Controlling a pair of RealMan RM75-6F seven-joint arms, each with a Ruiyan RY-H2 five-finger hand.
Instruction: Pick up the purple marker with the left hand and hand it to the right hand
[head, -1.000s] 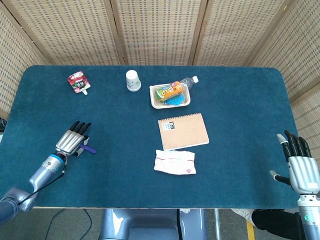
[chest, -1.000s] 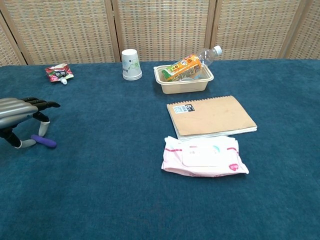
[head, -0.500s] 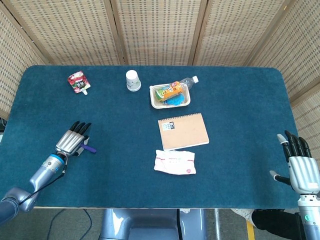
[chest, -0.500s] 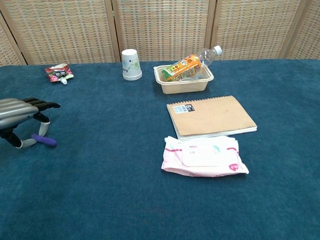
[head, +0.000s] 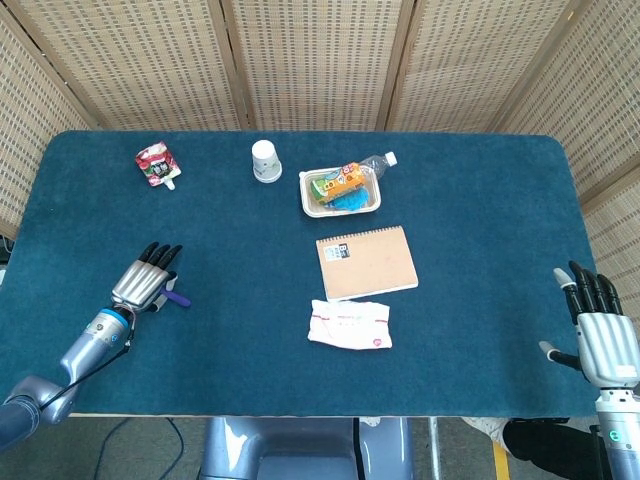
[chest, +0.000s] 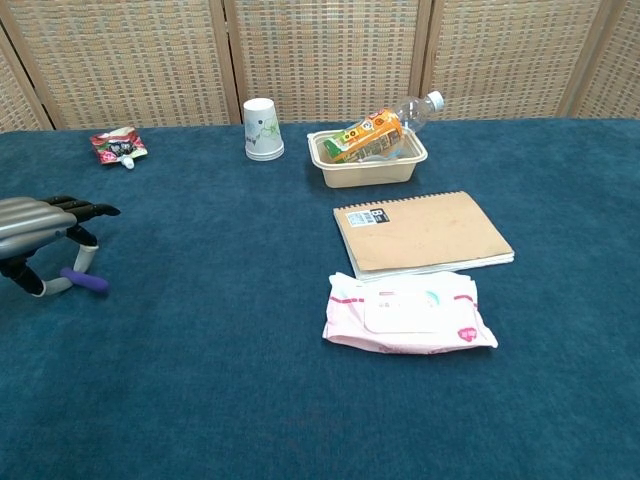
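Observation:
The purple marker (chest: 85, 282) lies on the blue cloth at the front left; in the head view only the marker's tip (head: 177, 297) shows past the hand. My left hand (head: 146, 280) hovers flat over it, palm down. In the chest view the left hand (chest: 45, 225) has its thumb and one bent finger reaching down on either side of the marker, and the marker still rests on the cloth. My right hand (head: 598, 330) stands open by the table's front right edge, far from the marker, and is out of the chest view.
A tan spiral notebook (chest: 420, 232) and a pack of wet wipes (chest: 408, 312) lie mid-table. Behind them are a tray (chest: 352, 176) holding a bottle and a juice carton, a paper cup (chest: 262, 128) and a red pouch (chest: 118, 146).
The marker has slid slightly toward the left hand, whose thumb and bent finger have drawn closer around it. The right hand has not moved.

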